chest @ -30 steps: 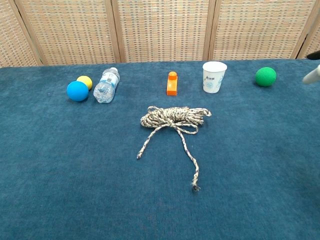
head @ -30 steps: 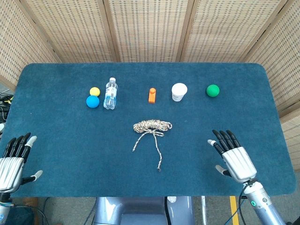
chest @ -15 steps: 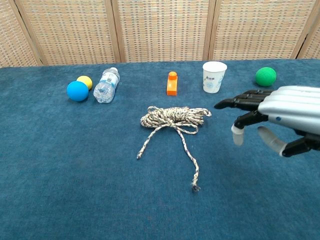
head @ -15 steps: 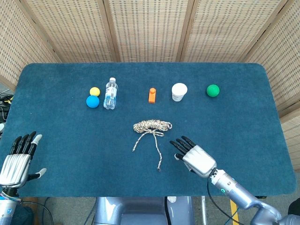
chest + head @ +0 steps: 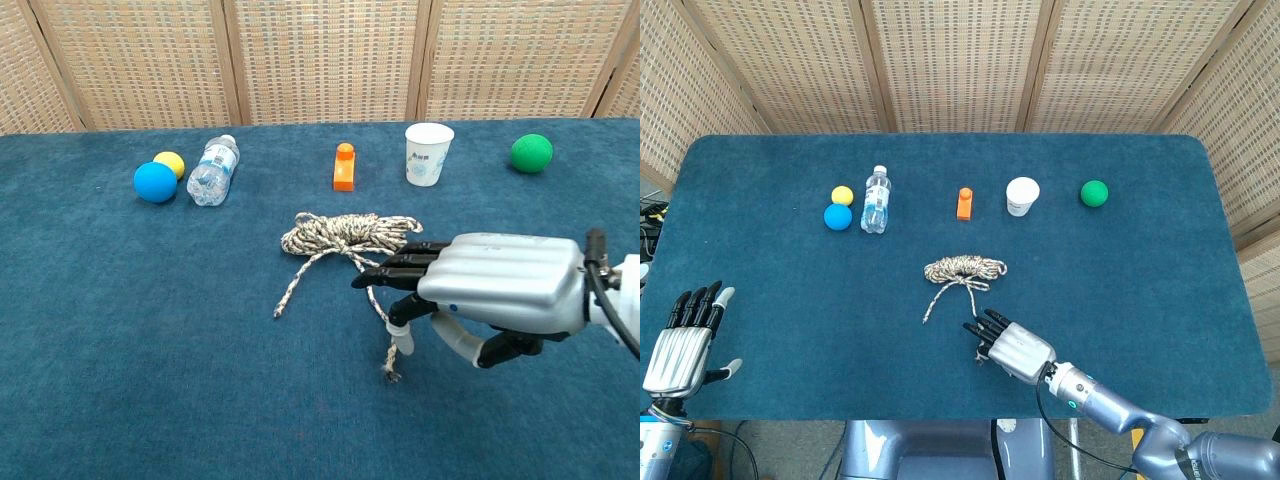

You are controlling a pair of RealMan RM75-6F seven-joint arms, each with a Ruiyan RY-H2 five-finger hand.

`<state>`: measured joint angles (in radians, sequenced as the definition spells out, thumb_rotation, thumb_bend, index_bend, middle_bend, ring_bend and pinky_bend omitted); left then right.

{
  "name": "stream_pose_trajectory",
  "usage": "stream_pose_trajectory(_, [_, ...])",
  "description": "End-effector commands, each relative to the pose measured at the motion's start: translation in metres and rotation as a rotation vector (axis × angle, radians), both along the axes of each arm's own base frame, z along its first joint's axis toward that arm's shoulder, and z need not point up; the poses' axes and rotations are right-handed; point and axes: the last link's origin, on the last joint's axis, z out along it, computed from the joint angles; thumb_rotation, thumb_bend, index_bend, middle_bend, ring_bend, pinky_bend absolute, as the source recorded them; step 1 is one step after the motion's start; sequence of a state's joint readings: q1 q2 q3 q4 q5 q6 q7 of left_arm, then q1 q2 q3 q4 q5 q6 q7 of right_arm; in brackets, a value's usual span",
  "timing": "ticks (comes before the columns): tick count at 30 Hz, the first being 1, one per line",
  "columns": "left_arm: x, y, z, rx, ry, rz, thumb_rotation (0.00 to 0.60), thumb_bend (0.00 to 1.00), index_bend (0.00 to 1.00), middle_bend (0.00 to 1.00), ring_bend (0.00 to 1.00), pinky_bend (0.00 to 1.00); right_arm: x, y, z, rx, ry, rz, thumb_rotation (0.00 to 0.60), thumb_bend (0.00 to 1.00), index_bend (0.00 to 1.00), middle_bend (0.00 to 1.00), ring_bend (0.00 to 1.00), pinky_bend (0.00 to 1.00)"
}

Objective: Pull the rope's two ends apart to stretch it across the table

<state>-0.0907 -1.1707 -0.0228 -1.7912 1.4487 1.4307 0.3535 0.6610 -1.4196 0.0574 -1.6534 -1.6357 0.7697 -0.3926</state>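
The right hand (image 5: pixel 480 297), fingers apart and holding nothing, hovers over the rope's (image 5: pixel 962 270) longer tail; it should pinch close to the frayed tip, while the open left hand (image 5: pixel 685 334), well apart at the bench (image 5: pixel 1160 250) edge, takes the shorter tail. The speckled rope lies mid-bench, a bundled coil with two loose tails.

blue table (image 5: pixel 1160 290), rope (image 5: pixel 964 270), bottle (image 5: pixel 875 199), cup (image 5: pixel 1022 195)
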Motion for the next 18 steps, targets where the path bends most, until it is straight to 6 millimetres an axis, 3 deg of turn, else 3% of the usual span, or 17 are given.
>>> stream_pose_trajectory(1, [0.0, 0.0, -0.001, -0.001, 0.002, 0.0, 0.6, 0.0, 0.0, 0.0, 0.0, 0.0, 0.013, -0.001, -0.013, 0.018, 0.001, 0.007, 0.6, 0.89, 0.39, 0.0, 0.0, 0.0])
stream_pose_trajectory(9, [-0.001, 0.001, 0.0, -0.002, 0.001, 0.005, 0.6, 0.0, 0.0, 0.0, 0.0, 0.0, 0.025, -0.003, -0.036, 0.032, 0.024, -0.004, 0.6, 0.89, 0.39, 0.0, 0.0, 0.0])
stream_pose_trajectory(18, [-0.002, 0.003, -0.001, -0.006, 0.0, 0.012, 0.6, 0.0, 0.0, 0.0, 0.0, 0.0, 0.017, -0.004, -0.042, 0.017, 0.088, -0.024, 0.6, 0.9, 0.4, 0.0, 0.0, 0.0])
